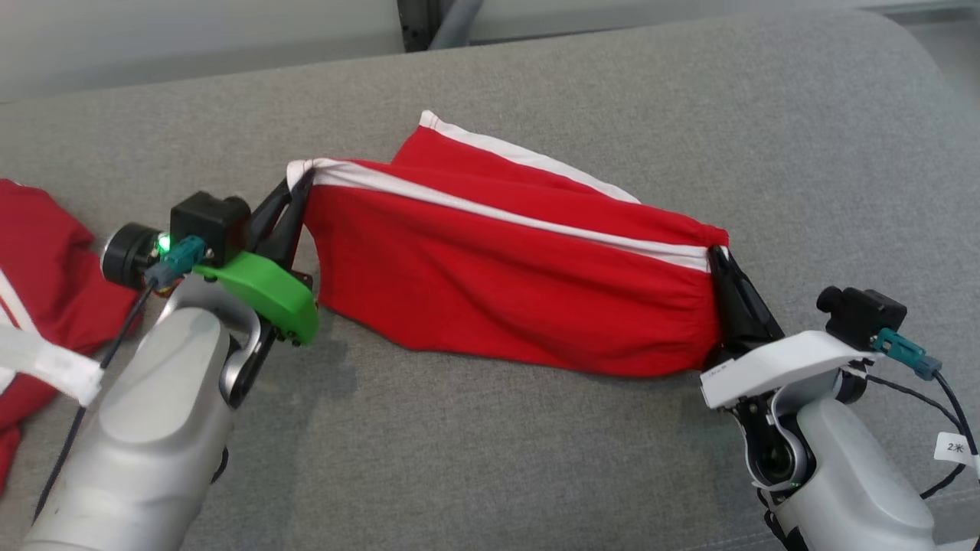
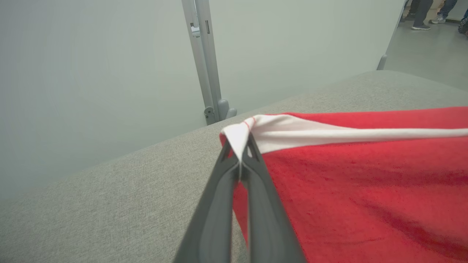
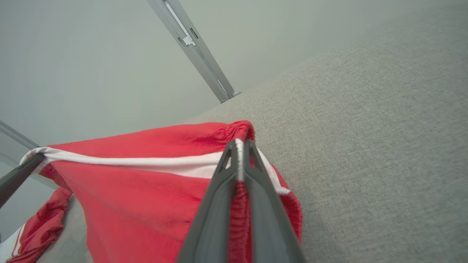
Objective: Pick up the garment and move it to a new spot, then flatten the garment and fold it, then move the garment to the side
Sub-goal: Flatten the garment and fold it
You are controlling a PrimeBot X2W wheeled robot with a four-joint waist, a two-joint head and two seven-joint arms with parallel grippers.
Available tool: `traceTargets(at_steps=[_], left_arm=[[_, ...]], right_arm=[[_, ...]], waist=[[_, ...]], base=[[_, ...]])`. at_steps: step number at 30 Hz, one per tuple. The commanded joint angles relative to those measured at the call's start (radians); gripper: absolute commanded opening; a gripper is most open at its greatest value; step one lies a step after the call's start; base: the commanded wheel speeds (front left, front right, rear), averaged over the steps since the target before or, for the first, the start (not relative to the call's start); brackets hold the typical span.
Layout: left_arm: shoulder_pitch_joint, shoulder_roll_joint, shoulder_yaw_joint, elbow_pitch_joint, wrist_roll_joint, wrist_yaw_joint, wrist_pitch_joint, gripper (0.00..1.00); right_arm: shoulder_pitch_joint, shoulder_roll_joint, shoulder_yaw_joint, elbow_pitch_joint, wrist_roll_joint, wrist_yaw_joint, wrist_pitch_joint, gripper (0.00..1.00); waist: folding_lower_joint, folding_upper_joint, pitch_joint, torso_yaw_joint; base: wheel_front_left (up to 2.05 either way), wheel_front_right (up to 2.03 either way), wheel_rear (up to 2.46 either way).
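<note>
Soft matt red cloth garment [image 1: 505, 283] lies on coarse woven grey fabric surface [image 1: 536, 459].

One legible label
I read "2米" on the white tag [image 1: 955, 447] hanging near the right end effector [image 1: 718, 256]; the tiny print on its white plate [image 1: 773, 360] is too small for me to read

the garment [image 1: 505, 268] hangs between left gripper [image 1: 300, 184] and right gripper [image 1: 716, 256], apparently touching the cushion [image 1: 498, 459]; another garment [image 1: 46, 260] lies further left.
</note>
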Motion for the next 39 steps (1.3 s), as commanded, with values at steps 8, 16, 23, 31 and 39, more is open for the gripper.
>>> traceTargets(at_steps=[8, 16, 23, 31, 39], left_arm=[[-0.250, 0.001, -0.125, 0.180, -0.032, 0.003, 0.001, 0.00], [-0.408, -0.010, -0.189, 0.298, -0.053, 0.003, 0.001, 0.00], [-0.469, -0.027, -0.216, 0.426, -0.053, 0.003, 0.001, 0.00], [-0.440, -0.047, -0.187, 0.425, -0.038, 0.020, 0.001, 1.00], [-0.373, -0.064, -0.122, 0.394, -0.049, 0.034, 0.001, 1.00]], right_arm=[[-0.057, 0.069, -0.065, 0.009, -0.084, -0.002, -0.003, 0.00], [-0.091, 0.084, -0.068, -0.012, -0.122, -0.002, -0.003, 0.00], [-0.102, 0.086, -0.036, -0.037, -0.095, -0.002, -0.003, 0.00], [-0.086, 0.087, -0.079, -0.092, -0.182, -0.002, -0.003, 1.00], [-0.019, 0.087, -0.277, -0.195, -0.333, -0.002, -0.003, 1.00]], waist=[[0.0000, 0.0000, 0.237, -0.160], [0.0000, 0.0000, 0.300, -0.203], [0.0000, 0.0000, 0.316, -0.210], [0.0000, 0.0000, 0.299, -0.190], [0.0000, 0.0000, 0.228, -0.153]], base=[[0.00, 0.00, 0.00], [0.00, 0.00, 0.00], [0.00, 0.00, 0.00], [0.00, 0.00, 0.00], [0.00, 0.00, 0.00]])
